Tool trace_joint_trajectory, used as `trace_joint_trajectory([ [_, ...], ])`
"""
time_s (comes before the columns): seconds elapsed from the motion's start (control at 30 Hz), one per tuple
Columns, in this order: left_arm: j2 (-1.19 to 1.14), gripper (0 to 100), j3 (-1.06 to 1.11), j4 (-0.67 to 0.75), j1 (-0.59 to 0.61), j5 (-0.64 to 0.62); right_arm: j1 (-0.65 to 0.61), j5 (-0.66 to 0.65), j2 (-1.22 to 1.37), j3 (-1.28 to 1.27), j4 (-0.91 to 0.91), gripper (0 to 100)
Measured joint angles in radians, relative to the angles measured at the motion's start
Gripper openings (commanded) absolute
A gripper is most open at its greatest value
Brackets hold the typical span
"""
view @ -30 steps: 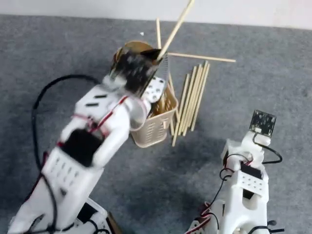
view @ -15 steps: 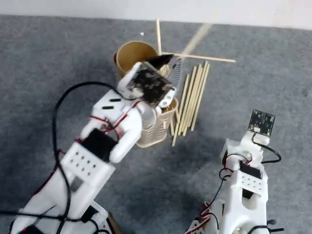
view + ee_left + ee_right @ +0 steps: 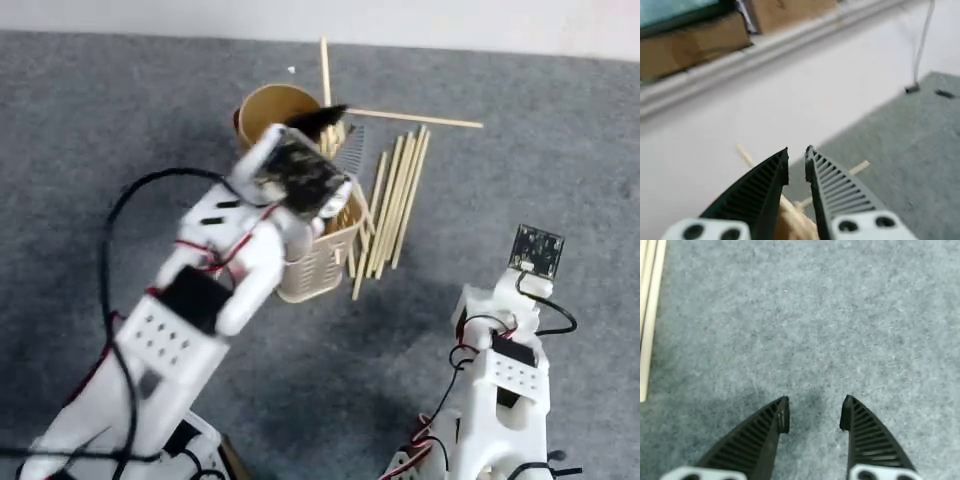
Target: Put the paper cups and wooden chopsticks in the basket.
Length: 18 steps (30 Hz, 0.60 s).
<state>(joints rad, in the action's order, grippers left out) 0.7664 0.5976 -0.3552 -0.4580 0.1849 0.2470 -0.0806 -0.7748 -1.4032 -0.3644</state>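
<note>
Left gripper (image 3: 797, 152): hangs over the far end of the basket (image 3: 318, 268), close beside the rim of the paper cup (image 3: 262, 108). Its fingers are a narrow gap apart and grip nothing that can be made out.
Right gripper (image 3: 813, 412): low over the bare grey mat (image 3: 520, 150), well apart from the basket. Its fingers are partly open and empty.
Paper cup: upright at the basket's far end; whether it stands inside or just behind is unclear.
Chopsticks (image 3: 395, 200): most lie in a loose bundle on the mat just beside the basket.
Risk, cup: a sideways swing of the left arm could knock the light cup over.
Risk, basket: the arm crowds the basket and could push or tip it.
Risk, bundle: a grab at the packed sticks could catch several at once, or scatter them.
Risk, length: a long stick held off-centre may tilt and miss the opening.
</note>
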Motion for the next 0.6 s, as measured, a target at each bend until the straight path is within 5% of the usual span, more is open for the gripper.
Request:
trace_joint_trajectory([
  [0.17, 0.172, 9, -0.157, -0.169, 0.127, 0.000, -0.002, 0.000, 0.002, 0.000, 0.000, 18.0],
  [0.3, 0.235, 9, -0.299, -0.400, 0.356, 0.000, -0.002, -0.026, 0.002, 0.002, -0.020, 18.0],
  [0.47, 0.160, 10, -0.238, -0.750, 0.651, 0.000, -0.120, -0.104, 0.078, 0.186, -0.247, 18.0],
  [0.6, 0.100, 10, -0.081, -0.875, 0.760, 0.000, -0.178, -0.153, 0.262, 0.505, -0.483, 18.0],
])
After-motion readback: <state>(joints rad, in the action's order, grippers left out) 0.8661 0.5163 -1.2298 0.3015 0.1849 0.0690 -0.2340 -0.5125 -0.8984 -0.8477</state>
